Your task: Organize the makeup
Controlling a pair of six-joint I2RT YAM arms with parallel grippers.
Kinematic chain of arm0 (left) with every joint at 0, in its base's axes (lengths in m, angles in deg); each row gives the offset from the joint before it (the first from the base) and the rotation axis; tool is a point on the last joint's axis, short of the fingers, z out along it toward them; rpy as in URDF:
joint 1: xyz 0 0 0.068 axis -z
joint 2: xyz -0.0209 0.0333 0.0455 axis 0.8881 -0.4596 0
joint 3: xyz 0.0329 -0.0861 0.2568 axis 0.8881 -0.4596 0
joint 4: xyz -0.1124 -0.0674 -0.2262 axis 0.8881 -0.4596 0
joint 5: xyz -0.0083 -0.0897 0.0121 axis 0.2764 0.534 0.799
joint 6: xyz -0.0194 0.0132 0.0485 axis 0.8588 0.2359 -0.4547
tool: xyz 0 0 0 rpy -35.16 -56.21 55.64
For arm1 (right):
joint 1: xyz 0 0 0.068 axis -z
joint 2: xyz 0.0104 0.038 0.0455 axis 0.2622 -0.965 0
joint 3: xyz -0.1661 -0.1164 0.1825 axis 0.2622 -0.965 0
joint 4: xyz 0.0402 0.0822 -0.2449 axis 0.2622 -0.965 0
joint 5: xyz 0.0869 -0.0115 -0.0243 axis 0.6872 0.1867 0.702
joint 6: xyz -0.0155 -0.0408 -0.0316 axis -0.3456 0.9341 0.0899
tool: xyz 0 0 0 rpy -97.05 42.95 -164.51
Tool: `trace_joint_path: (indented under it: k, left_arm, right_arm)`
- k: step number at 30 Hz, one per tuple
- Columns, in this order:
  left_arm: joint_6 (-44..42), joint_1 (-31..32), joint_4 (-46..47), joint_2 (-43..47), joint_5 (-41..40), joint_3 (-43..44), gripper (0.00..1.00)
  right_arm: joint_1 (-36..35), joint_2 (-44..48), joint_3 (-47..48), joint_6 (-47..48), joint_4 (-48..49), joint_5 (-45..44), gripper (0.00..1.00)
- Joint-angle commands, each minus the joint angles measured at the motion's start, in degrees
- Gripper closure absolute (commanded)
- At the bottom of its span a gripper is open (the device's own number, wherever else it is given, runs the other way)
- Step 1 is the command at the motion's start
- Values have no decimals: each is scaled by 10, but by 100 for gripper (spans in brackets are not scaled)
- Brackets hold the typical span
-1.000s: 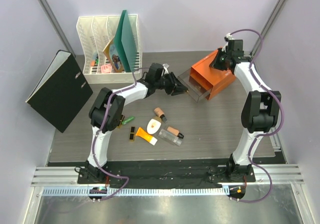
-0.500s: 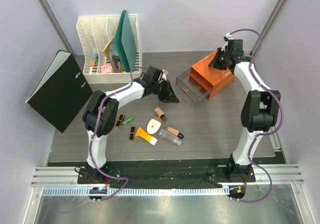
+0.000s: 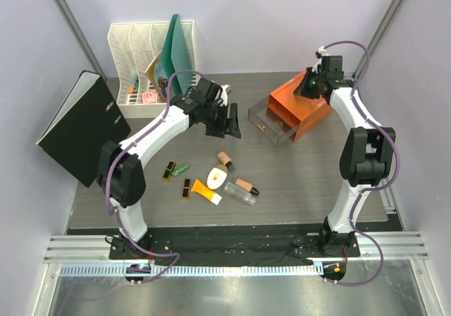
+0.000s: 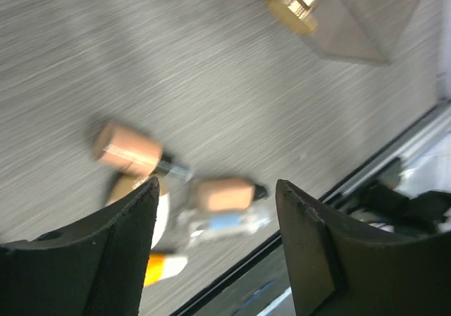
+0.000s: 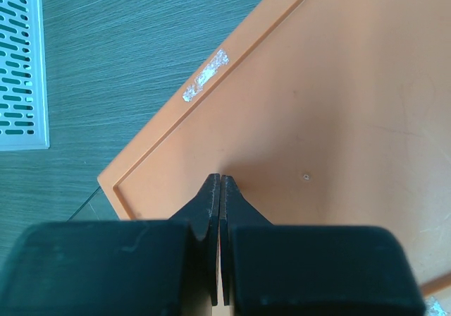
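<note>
While your right claw (image 5: 220,180) sits pinched closed over the orange box (image 5: 324,118), your left claw (image 3: 230,123) hangs spread wide, holding nothing, near a peach bottle (image 3: 225,159).

Two lipsticks (image 3: 169,170) (image 3: 186,188), two peach bottles (image 3: 225,159) (image 3: 244,186)

Left gripper (image 4: 217,186) jaws apart; right gripper (image 5: 220,182) pinched closed

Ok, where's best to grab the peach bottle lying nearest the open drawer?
Probably the peach bottle by its peach body, not the narrower black cap, coming straight down and closing across its width, since it lies flat on its side.
</note>
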Motion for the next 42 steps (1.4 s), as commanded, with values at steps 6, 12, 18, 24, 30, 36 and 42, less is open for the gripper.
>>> trace_joint_path:
  k: [6, 12, 18, 24, 30, 36, 42]
  left_arm:
    - [-50, 0, -161, -14, -84, 0, 32]
    - [8, 0, -168, -96, -40, 63, 31]
    - [45, 0, -217, -163, -25, 135, 31]
    - [74, 0, -241, -175, -58, 141, 32]
    - [75, -1, -221, -142, -72, 114, 31]
    - [78, -1, -195, -124, -79, 83, 31]
    - [106, -1, -160, -151, -59, 79, 31]
  right_arm:
    - [-6, -56, -24, 13, -108, 8, 99]
    - [-8, -63, -22, 13, -108, 16, 99]
    - [-10, -69, -20, 15, -109, 16, 99]
    - [-29, -73, -19, 26, -151, -92, 99]
    - [-32, -78, -54, 26, -137, -81, 99]
    - [-29, -60, -119, 13, -46, 17, 99]
    - [-30, -56, -147, 17, -20, 28, 99]
